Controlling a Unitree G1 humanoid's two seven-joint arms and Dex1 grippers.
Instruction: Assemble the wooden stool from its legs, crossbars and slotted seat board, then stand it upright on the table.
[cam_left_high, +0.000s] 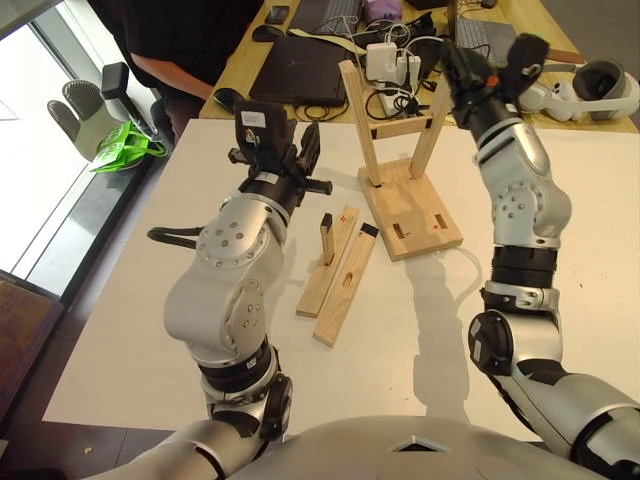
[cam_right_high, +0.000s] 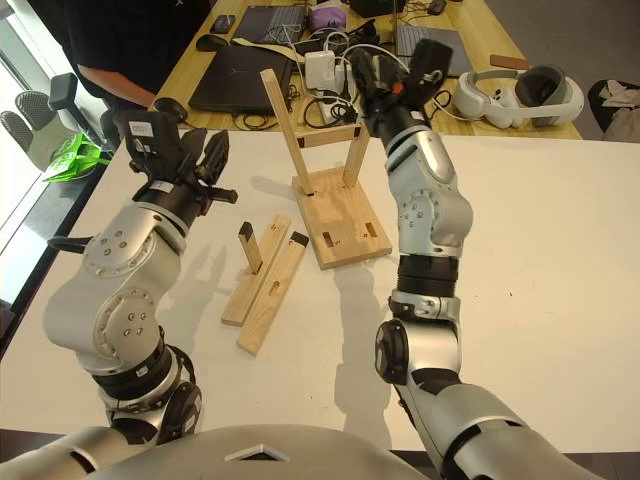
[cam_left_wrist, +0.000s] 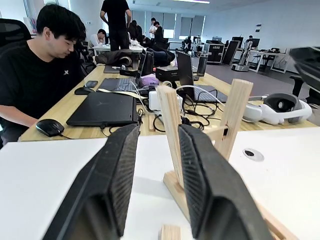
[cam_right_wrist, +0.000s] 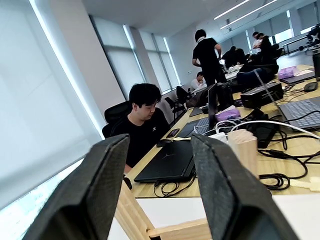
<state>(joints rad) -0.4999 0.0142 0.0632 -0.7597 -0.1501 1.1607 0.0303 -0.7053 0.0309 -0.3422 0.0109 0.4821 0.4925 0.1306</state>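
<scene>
Roughly at the table's (cam_left_high: 200, 330) 12 o'clock, near its far edge, the slotted seat board (cam_left_high: 425, 222) lies flat with two legs standing up out of it, one at the board's 11 o'clock (cam_left_high: 360, 120) and one at its 1 o'clock (cam_left_high: 432, 130), joined by a crossbar (cam_left_high: 400, 127). Two loose wooden pieces (cam_left_high: 345, 280) lie side by side at the board's 8 o'clock, close to the table's centre. The left gripper (cam_left_wrist: 159, 131) hangs at the board's 9 o'clock with its fingers spread and nothing between them. The right gripper (cam_right_wrist: 160, 142) is up beside the top of the 1 o'clock leg, its fingers likewise parted and holding nothing. The wood looks light, stiff and dry, so it should not slip in rubber pads, but the half-built frame is probably top-heavy, and its pegged joints may pull apart if it is lifted by one leg. A safer hold would be low on a leg, across its flat faces, or on the board's edge. A desk with a laptop (cam_left_high: 300, 70) and cables (cam_left_high: 395, 60) sits just past the table edge at 12 o'clock, leaving little margin there. Open tabletop lies toward 3 and 6 o'clock.
</scene>
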